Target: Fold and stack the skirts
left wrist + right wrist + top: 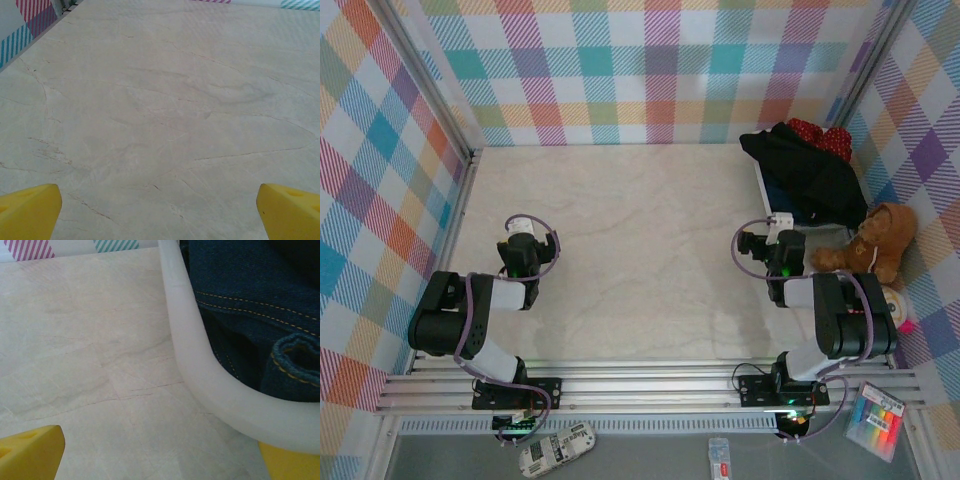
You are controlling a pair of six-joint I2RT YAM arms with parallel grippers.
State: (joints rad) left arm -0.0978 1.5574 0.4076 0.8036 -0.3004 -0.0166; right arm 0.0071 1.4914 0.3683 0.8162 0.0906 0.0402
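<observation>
Skirts (807, 172) heaped in a white plastic basket (761, 186) at the right edge of the overhead frame, soft cloth spilling over its side. Uppermost, a plain black skirt (798, 162), limp and creased, draped toward the frame's centre. Behind it, toward the top right corner, a crumpled red skirt (823, 136) flecked with tiny white dots. In the right wrist view, a dark blue denim skirt (250, 285) at upper right, coarse twill crossed by twin rows of tan stitching, a belt loop curled at the right edge, all bounded by the basket's smooth, rounded rim sweeping from top centre to lower right. Brown plush teddy bear (872, 245) slumped just below the basket, close to the plaid wall (930, 150). Pale, marble-veined table (640, 220) matte and flat across the centre of the frame. Left claw (520, 225) left of centre, released, yellow wedge-shaped fingertips (30, 210) spread to the two bottom corners of its wrist view over bare tabletop. Right claw (778, 223) just left of the basket's near corner, likewise released, one yellow tip at lower left of its view, the other showing just below the rim at lower right.
</observation>
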